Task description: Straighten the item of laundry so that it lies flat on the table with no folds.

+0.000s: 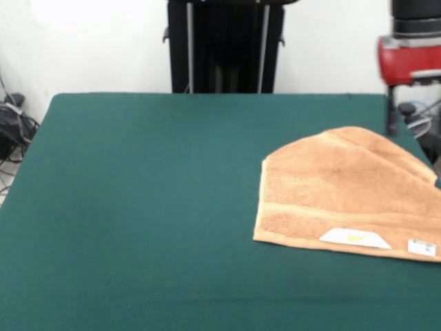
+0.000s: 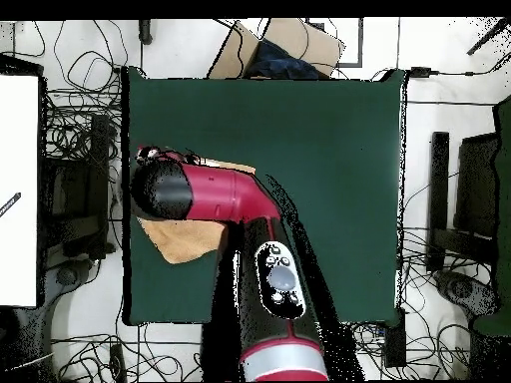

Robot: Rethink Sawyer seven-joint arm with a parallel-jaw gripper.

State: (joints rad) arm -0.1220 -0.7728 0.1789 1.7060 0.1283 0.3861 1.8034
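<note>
Where the large rectangular table covered in plain dark-green cloth (image 1: pixel 138 207) reaches the right side of the front view, the small light-brown terry-cloth towel (image 1: pixel 344 186) lies on it, running off the picture's right edge. Its near edge is straight, with a woven border band just above it and two white tags (image 1: pixel 355 238) side by side along it. Its far side rises to a rounded peak with a diagonal crease, so the cloth is not fully spread. Above the towel's far right part hangs the red and black arm (image 1: pixel 410 58), with a thin dark part reaching down beside the peak; whether the claw is wide or narrow cannot be told. Seen from overhead, the arm (image 2: pixel 215 194) covers most of the towel (image 2: pixel 180 239), near the table's (image 2: pixel 329 150) left edge.
</note>
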